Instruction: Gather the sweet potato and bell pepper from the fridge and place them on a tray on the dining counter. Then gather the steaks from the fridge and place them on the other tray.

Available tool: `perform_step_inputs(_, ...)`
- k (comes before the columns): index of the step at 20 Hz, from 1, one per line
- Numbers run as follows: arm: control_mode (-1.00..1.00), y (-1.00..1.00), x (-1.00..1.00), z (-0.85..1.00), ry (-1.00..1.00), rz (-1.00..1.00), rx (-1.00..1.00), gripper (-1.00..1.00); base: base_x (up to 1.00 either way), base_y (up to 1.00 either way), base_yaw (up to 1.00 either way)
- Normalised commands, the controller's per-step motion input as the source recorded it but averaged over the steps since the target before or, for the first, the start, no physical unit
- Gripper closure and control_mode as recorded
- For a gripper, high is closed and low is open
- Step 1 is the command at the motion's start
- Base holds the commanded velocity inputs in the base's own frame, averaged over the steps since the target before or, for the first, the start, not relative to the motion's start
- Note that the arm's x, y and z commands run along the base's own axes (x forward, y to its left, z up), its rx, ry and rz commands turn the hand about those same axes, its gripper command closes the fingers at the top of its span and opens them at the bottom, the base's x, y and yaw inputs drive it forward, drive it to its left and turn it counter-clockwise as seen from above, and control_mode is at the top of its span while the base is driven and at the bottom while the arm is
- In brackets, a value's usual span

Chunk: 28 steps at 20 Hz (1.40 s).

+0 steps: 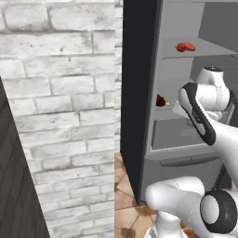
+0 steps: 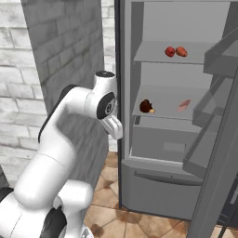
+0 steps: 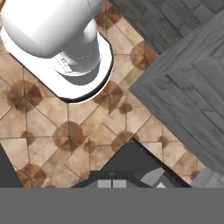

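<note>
The grey fridge [image 2: 153, 176] stands open in front of me. On its upper shelf, a red bell pepper [image 2: 170, 51] [image 1: 181, 46] lies just left of an orange-red sweet potato [image 2: 182, 51] [image 1: 189, 46]. A pink steak [image 2: 184, 105] rests on the middle shelf at the right. My gripper [image 3: 112, 183] is shut on nothing and points down at the tiled floor, outside the fridge by its left edge; the hand [image 2: 114, 126] hangs level with the middle shelf. The trays and the dining counter are out of view.
A dark rounded item with an orange tip [image 2: 147, 106] [image 1: 161, 100] lies at the left of the middle shelf. The fridge door [image 2: 218, 139] with its racks swings out at the right. A white brick wall [image 1: 60, 93] flanks the fridge on the left.
</note>
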Motion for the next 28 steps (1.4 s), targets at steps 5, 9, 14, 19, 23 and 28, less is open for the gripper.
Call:
perform_step_inputs(5,-1.0,0.42,-0.45,0.0,-0.03,0.19,-0.07,1.0,0.0,0.0,0.0)
perform_step_inputs(9,-1.0,0.41,-0.38,-0.1,0.0,0.25,-0.05,1.0,0.0,0.0,0.0)
perform_step_inputs(14,-1.0,0.4,-0.07,-0.39,0.0,0.21,-0.04,1.0,0.0,0.0,0.0)
perform_step_inputs(19,-1.0,0.42,-0.05,-0.37,0.0,0.21,-0.04,1.0,0.0,0.0,0.0)
perform_step_inputs(23,-1.0,0.13,-0.08,-0.05,-0.01,0.1,0.0,1.0,0.0,0.0,0.0)
perform_step_inputs(28,-1.0,-0.01,0.0,0.0,-0.03,0.0,0.02,1.0,0.0,0.0,0.0)
